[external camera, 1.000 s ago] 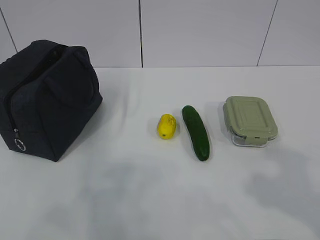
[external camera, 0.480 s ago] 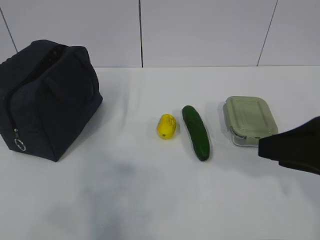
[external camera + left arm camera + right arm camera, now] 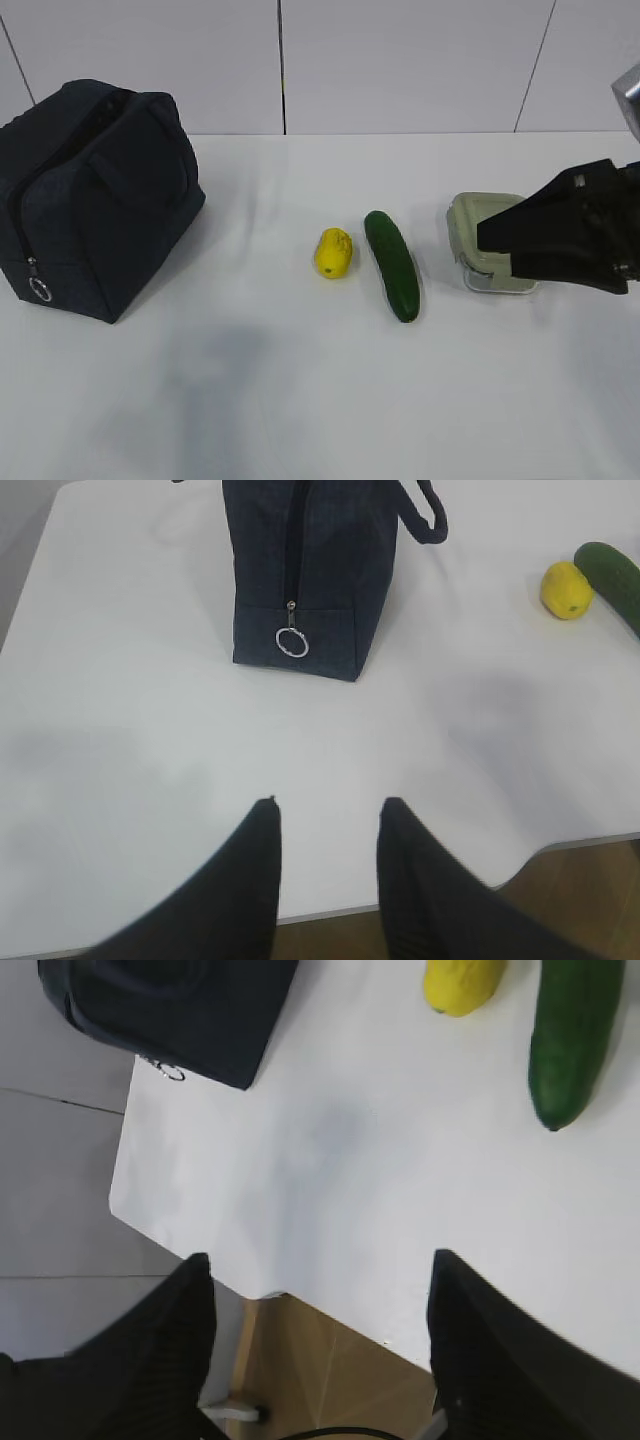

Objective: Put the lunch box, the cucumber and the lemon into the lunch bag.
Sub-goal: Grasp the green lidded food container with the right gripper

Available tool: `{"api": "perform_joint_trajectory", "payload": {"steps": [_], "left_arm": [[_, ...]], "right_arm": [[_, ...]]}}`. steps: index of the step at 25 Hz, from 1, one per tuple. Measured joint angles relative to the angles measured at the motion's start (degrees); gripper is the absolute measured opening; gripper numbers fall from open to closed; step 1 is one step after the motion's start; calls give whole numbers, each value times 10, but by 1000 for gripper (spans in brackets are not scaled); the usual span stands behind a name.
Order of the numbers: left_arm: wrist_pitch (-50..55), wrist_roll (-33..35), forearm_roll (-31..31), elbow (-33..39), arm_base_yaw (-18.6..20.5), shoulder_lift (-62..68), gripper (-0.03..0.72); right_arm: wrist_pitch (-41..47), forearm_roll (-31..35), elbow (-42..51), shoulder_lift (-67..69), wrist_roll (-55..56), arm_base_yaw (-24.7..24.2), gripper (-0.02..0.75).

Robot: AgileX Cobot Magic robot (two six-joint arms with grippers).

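The dark navy lunch bag [image 3: 95, 200] stands at the far left, its zipper ring [image 3: 40, 289] hanging low on the near end. Mid-table lie the yellow lemon [image 3: 333, 252] and, just right of it, the long green cucumber [image 3: 391, 264]. The sage-lidded lunch box [image 3: 478, 222] sits further right, its right half hidden behind my right gripper [image 3: 497, 245]. That gripper [image 3: 320, 1258] stands wide open and empty, with lemon [image 3: 460, 982] and cucumber [image 3: 570, 1040] ahead of it. My left gripper [image 3: 328, 805] hangs open and empty at the table's near edge, facing the bag [image 3: 300, 570].
The white table [image 3: 300, 400] ends at a tiled wall behind. In the left wrist view the table's front edge [image 3: 450, 895] runs under the fingers, with wooden floor below. The lemon [image 3: 566, 589] and the cucumber's tip [image 3: 615, 572] show at that view's far right.
The right arm has come in from the right edge and moved up and left, now covering the right part of the lunch box. Nothing on the table has shifted.
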Motion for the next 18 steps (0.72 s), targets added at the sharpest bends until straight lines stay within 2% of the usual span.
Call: {"api": "perform_joint_trajectory", "payload": {"steps": [5, 8, 18], "left_arm": [[0, 0, 0, 0, 0, 0, 235], [-1, 0, 0, 0, 0, 0, 235], [-1, 0, 0, 0, 0, 0, 235]], "right_arm": [[22, 0, -11, 28, -15, -85, 496], [27, 0, -23, 54, -31, -118, 496], [80, -22, -129, 186, -71, -141, 496]]}}
